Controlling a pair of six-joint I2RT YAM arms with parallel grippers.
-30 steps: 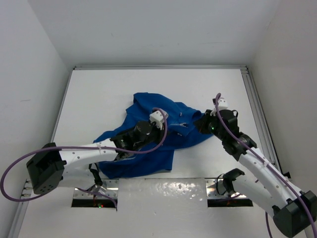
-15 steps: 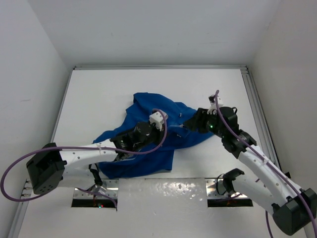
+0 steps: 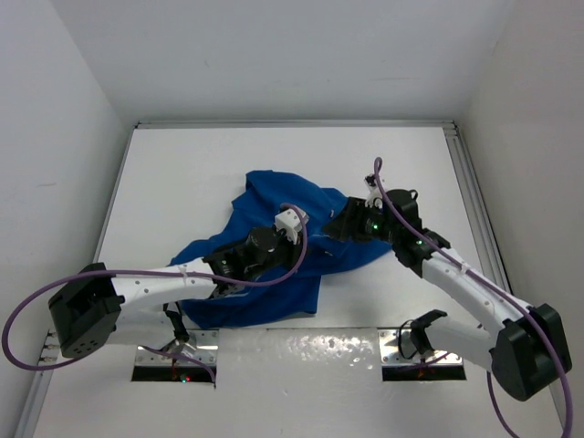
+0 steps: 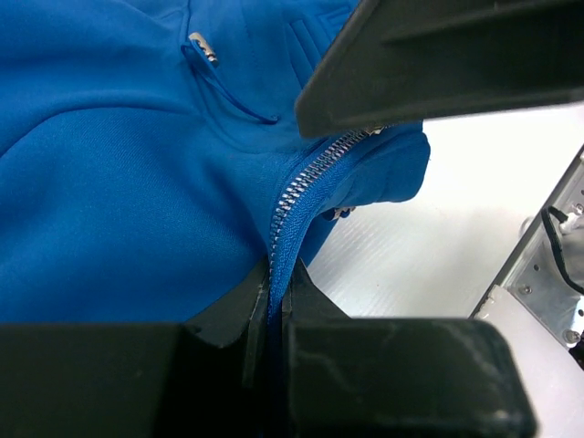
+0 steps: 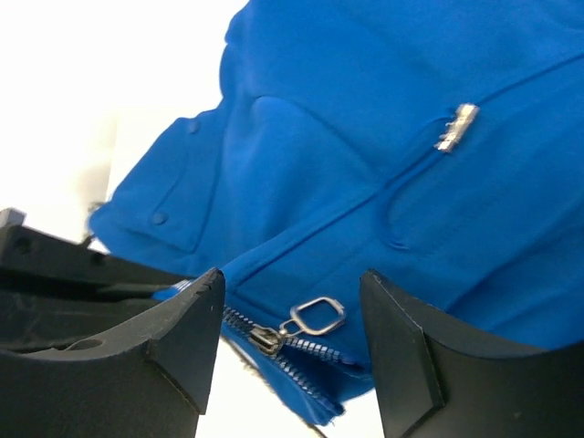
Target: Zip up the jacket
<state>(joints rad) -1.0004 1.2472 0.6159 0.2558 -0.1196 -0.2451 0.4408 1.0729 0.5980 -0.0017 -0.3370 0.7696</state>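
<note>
White table; full sprawl of jacket only in top view.

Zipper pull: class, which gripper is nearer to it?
Right. The right gripper, jaws open, is right at the zipper pull; the left gripper pinches the zipper tape farther along.

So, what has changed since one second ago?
The right gripper opened and moved left over the jacket. Its fingers now stand either side of the zipper pull, not closed on it. The left gripper stayed shut on the zipper edge; the jacket did not shift.
</note>
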